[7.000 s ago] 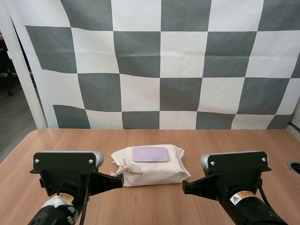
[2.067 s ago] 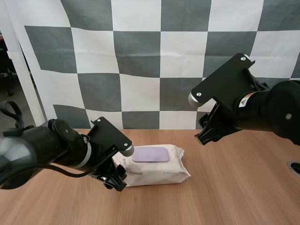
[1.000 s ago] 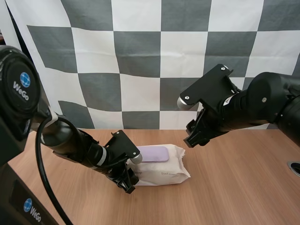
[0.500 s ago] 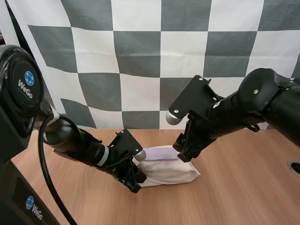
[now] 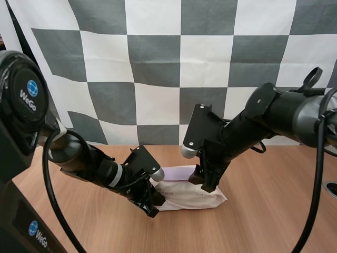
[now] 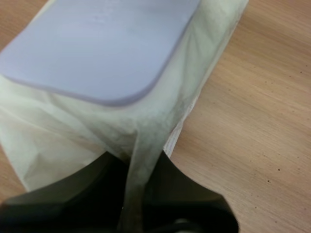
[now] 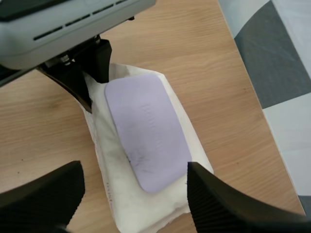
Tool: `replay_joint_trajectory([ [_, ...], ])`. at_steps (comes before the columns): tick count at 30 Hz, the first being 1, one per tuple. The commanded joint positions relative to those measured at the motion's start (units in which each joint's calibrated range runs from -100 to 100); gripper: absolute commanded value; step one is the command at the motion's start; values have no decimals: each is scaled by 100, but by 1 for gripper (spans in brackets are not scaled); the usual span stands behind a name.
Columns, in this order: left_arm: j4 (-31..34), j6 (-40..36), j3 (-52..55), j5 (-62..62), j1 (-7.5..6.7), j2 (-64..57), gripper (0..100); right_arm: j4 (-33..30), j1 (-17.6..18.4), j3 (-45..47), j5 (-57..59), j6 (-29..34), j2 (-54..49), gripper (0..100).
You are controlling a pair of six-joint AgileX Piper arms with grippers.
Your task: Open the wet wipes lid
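- The wet wipes pack (image 5: 192, 196) lies on the surface (image 5: 263, 221) between the two arms. It looks soft, light and crinkly, so it will likely slide or buckle unless pinned.
- Its lilac lid (image 7: 148, 131) is the stiff part, best lifted at a free edge.
- The left tool (image 6: 138, 194) is clamped on the pack's crimped end seam.
- The right tool (image 7: 135, 170) hovers over the lid with its fingers wide apart, touching nothing.

A light brown wooden table (image 5: 274, 226) with fine straight grain fills the lower part of the frame from the left edge to the right. At the right edge of the frame, a dark round ring (image 5: 333, 190) is set into the wood. The light is soft and even, leaving only faint shadows on the tabletop.
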Motion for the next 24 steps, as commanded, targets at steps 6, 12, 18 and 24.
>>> replay_joint_trajectory([
  [6, -8, 95, -4, -22, 2, 3, 0, 167, 190, 10, -479, -303, 545, 100],
  [12, 16, 95, -4, -22, 2, 3, 0, 71, 588, 62, -1221, -198, 699, 100],
  [18, 16, 95, -4, -22, 2, 3, 0, -280, 660, 66, -1391, -11, 699, 100],
  [24, 16, 95, -4, -22, 2, 3, 0, -347, 660, 66, -1409, 25, 699, 100],
])
